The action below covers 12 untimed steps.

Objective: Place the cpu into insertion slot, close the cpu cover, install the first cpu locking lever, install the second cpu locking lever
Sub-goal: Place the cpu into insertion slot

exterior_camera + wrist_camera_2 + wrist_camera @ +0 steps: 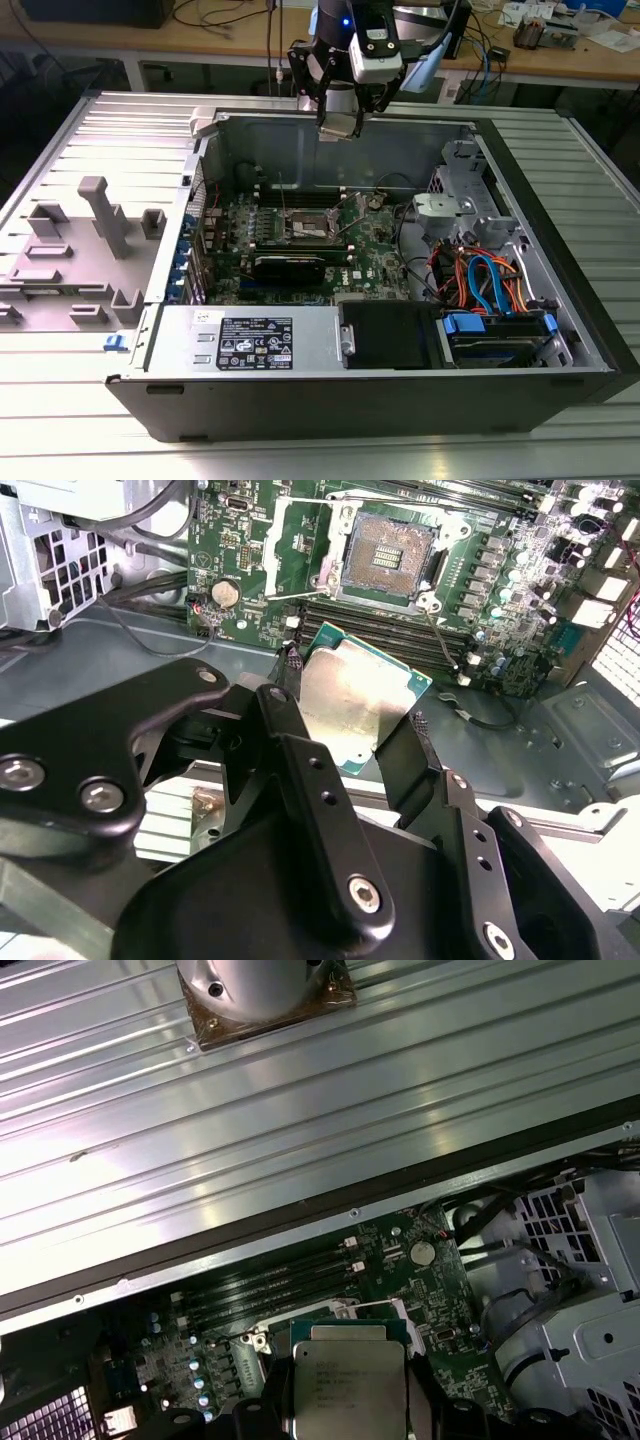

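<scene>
On the exterior view's left, a grey moulded fixture (90, 235) with upright blocks lies on the ribbed metal bench (60, 420). Just beside it, toward the middle, stands an open computer case (330, 400) with a green motherboard (375, 250) on its floor. The insertion slot (305, 232) sits on the board, its dark centre bare in the second wrist view. There the cpu cover (272, 550) appears swung back to one side of the slot, though its exact angle is hard to tell.

The pincer (340, 125) hangs over the case's far wall, above the slot and well apart from it. In both wrist views its black fingers (290, 720) are about half open, gripping two opposite edges of the cpu (360, 695), which is held in the air with its pale metal face showing. The long black memory slots (400, 630) lie between the chip and the socket in the second wrist view.

On the exterior view's right, blue and orange cables (480, 280) run through the drive bay.
</scene>
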Available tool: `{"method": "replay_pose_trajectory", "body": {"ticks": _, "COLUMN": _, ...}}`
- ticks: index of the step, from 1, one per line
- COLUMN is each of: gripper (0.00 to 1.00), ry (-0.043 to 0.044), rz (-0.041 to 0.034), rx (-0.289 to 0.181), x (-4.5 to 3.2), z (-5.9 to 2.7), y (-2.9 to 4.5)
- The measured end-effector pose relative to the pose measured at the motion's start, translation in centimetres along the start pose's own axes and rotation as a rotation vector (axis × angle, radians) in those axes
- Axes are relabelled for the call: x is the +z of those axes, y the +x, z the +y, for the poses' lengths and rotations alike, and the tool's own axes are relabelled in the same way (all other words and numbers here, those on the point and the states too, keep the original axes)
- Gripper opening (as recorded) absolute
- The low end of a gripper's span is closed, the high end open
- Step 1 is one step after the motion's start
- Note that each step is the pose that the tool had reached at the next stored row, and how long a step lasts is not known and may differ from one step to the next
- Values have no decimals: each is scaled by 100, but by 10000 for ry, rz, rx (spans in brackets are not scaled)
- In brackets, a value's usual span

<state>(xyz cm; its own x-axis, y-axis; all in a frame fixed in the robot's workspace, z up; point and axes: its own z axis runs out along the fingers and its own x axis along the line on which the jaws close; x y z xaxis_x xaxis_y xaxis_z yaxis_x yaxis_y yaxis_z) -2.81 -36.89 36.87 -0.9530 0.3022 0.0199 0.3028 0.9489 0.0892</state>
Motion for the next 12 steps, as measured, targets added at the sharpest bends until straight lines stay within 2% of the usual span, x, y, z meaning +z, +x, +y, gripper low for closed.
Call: {"method": "replay_pose_trajectory", "body": {"ticks": 12, "gripper": 55, "ry": -4, "rz": -26, "rx": 295, "x": 0, "z": 0, "y": 0}}
